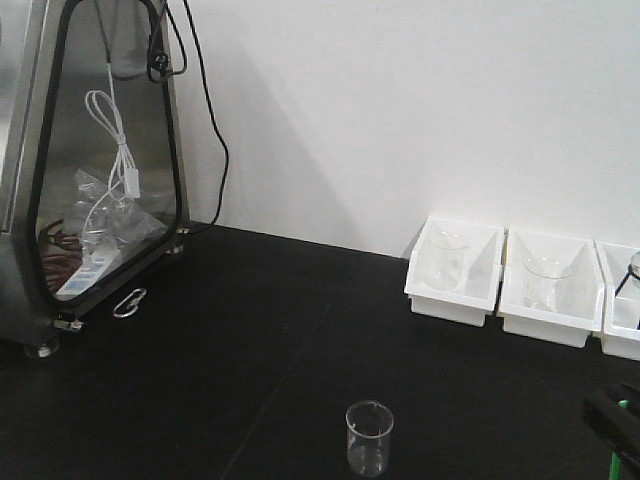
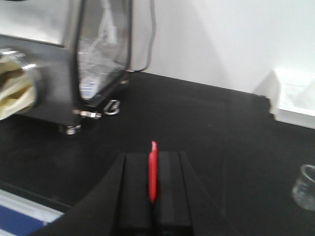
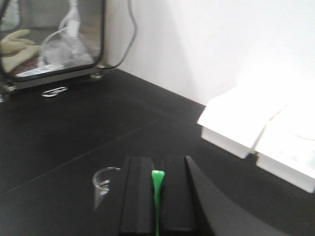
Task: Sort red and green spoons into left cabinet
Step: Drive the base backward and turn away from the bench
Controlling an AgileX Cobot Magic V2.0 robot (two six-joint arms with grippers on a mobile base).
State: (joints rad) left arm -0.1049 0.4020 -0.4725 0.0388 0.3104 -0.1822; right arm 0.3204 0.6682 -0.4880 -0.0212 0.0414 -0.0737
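Red spoon (image 2: 153, 178) sits clamped in the left end effector (image 2: 152, 157), green spoon (image 3: 157, 186) in the right end effector (image 3: 158, 160), both above the black tabletop (image 1: 250, 330). Pickup looks done. Neither spoon is shelved, and the left cabinet is in view.

readable text: none | labels, brands, numbers, signs: none legible | beaker (image 1: 369, 437): no markings legible

Plain white wall (image 1: 400, 100) at the back, matte black tabletop (image 1: 250, 340) running the whole way across. Far left there's a stainless steel chamber (image 1: 15, 200) with a clear window, and a black cable (image 1: 218, 150) hangs beside it. White plastic bins (image 1: 452, 303) line the wall on the right. Lighting's even, shadows soft.
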